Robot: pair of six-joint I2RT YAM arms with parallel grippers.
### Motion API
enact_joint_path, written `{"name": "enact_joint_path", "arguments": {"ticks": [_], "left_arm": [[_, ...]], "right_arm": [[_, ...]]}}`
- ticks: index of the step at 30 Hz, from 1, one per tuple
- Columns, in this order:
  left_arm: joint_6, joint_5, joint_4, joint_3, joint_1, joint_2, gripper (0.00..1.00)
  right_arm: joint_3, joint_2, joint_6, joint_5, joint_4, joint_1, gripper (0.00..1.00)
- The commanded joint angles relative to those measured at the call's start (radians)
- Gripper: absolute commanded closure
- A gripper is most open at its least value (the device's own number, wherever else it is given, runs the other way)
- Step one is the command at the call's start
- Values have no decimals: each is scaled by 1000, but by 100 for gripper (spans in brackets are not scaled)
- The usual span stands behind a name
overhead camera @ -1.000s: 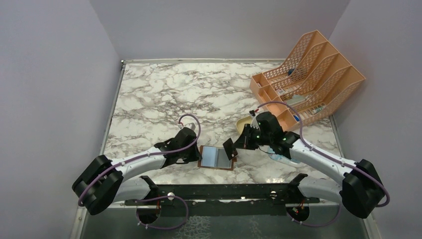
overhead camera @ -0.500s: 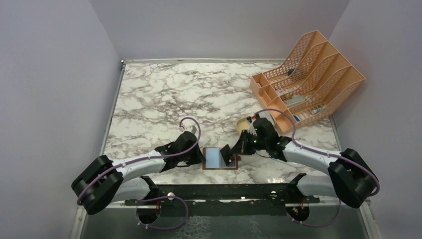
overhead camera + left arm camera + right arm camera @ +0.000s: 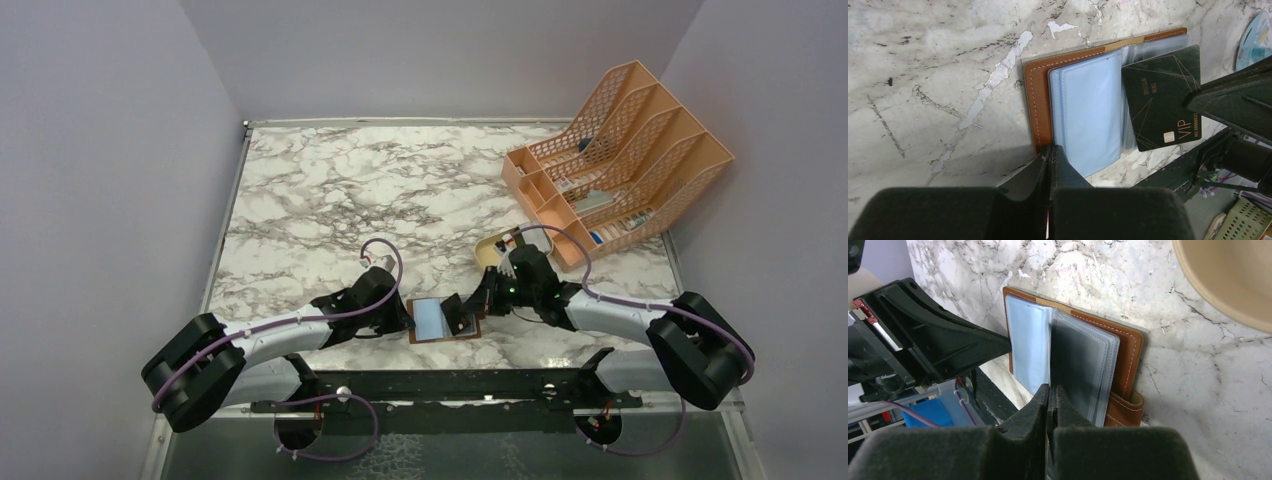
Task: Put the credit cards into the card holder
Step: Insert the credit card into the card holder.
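The brown leather card holder [image 3: 424,333] lies open near the front edge, with its greyish clear sleeves [image 3: 1088,115] facing up. My left gripper [image 3: 407,318] is shut, and its tips [image 3: 1050,150] rest at the holder's left edge. My right gripper [image 3: 472,306] is shut on a dark credit card [image 3: 1160,100] marked VIP. It holds the card tilted over the right-hand sleeves. In the right wrist view the card [image 3: 1068,355] runs forward from the closed fingers [image 3: 1049,390] against the sleeves. No other cards show.
A tan oval tray [image 3: 490,251] sits just behind the right gripper, and it also shows in the right wrist view [image 3: 1233,280]. A big orange mesh file rack [image 3: 620,150] stands at the back right. The table's front edge and black rail [image 3: 450,380] lie close below the holder.
My right gripper has carried the dark card down onto the holder's sleeves. My left gripper has moved right, and the holder has shifted slightly right.
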Motion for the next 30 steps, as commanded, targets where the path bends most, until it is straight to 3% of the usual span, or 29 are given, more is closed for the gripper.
{"name": "enact_joint_path", "arguments": {"ticks": [1, 14, 30], "left_arm": [[3, 19, -31, -30, -10, 11, 100], [12, 14, -21, -29, -15, 23, 100], [64, -67, -128, 19, -15, 25, 100]], "right_arm": [[-21, 27, 3, -23, 77, 10, 99], [-13, 121, -36, -65, 137, 26, 99], [101, 180, -189, 5, -20, 26, 99]]}}
